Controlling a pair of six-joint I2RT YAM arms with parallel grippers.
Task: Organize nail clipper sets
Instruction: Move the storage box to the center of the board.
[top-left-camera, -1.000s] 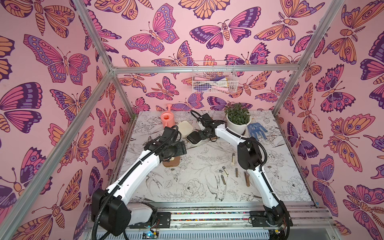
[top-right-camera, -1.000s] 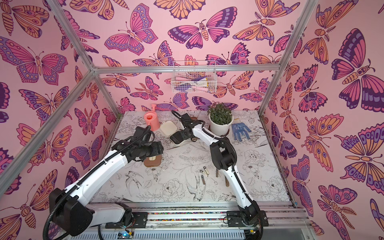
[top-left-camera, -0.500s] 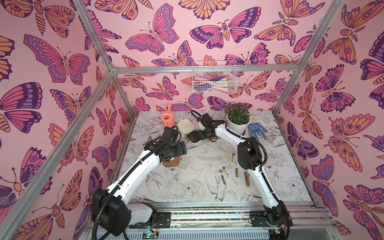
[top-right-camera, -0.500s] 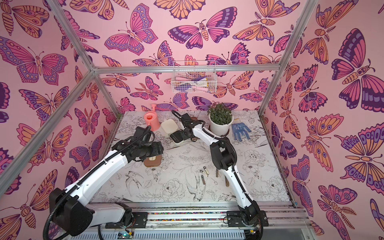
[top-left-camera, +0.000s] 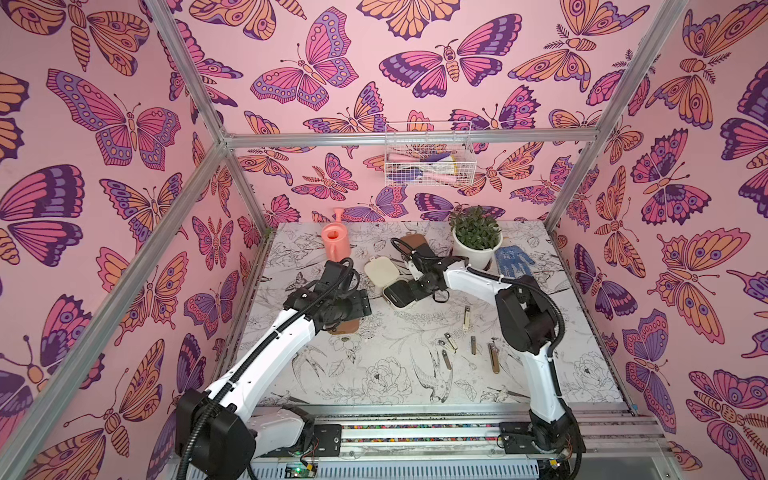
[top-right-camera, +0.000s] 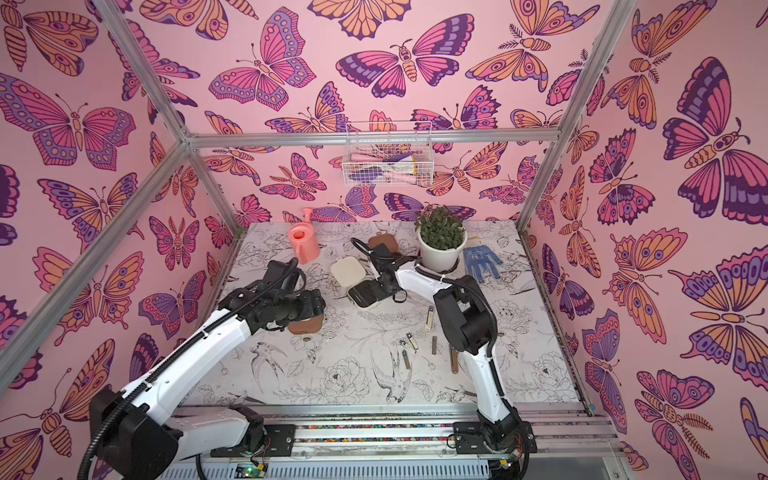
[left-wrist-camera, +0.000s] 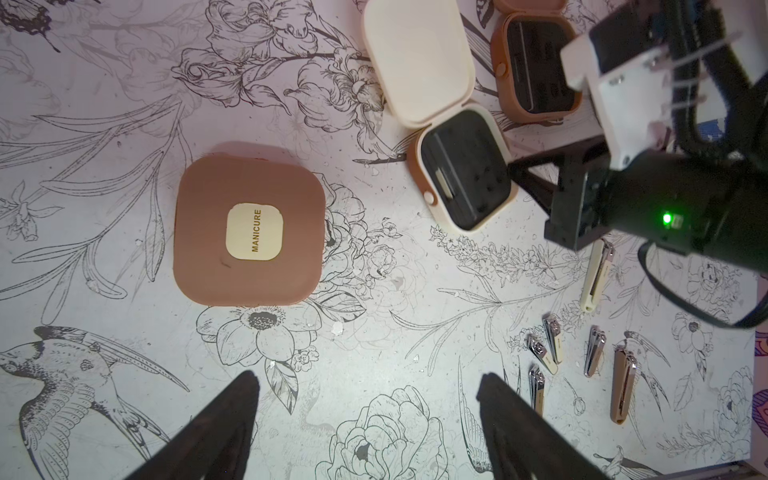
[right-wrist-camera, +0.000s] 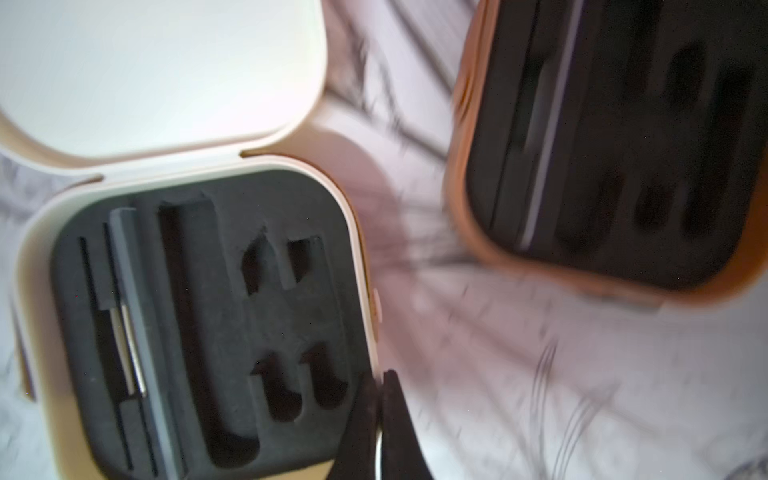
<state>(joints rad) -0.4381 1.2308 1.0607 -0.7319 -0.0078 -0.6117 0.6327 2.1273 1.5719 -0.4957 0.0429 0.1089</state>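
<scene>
The cream case (top-left-camera: 400, 294) lies open a little above the middle of the table (top-left-camera: 374, 386) in both top views. Its lid (top-left-camera: 379, 270) is folded back flat toward the upper left, and the black foam half is toward the lower right. In the right wrist view the foam slots look nearly all empty. Only one slim metal tool (right-wrist-camera: 131, 353) sits in a narrow slot.

The right gripper (right-wrist-camera: 379, 386) is at the right side rim of this case, near the small clasp. Its jaws are closed together, with only a pale sliver between the tips. I cannot tell if the rim is pinched there.

Just above the cream case in the frame lies the open tan case (top-left-camera: 413, 242), also showing black lining, partly hidden by the right arm's cable. To the lower left lies the closed brown case (left-wrist-camera: 249, 230), lid up, with a cream patch that reads MANICURE. In the top views it is mostly covered by the left gripper (left-wrist-camera: 368, 378), which hovers over the table with its jaws wide apart and nothing between them.

Several loose clippers (top-left-camera: 467, 318) lie scattered to the lower right of the cream case, apart from all three cases.

Farther out, along the upper edge of the table, stand a pink watering can (top-left-camera: 336, 243) at the left and a potted plant (top-left-camera: 476, 239) at the right, with a blue glove (top-left-camera: 513, 259) beside the pot. A wire basket (top-left-camera: 428, 160) hangs on the back wall.
</scene>
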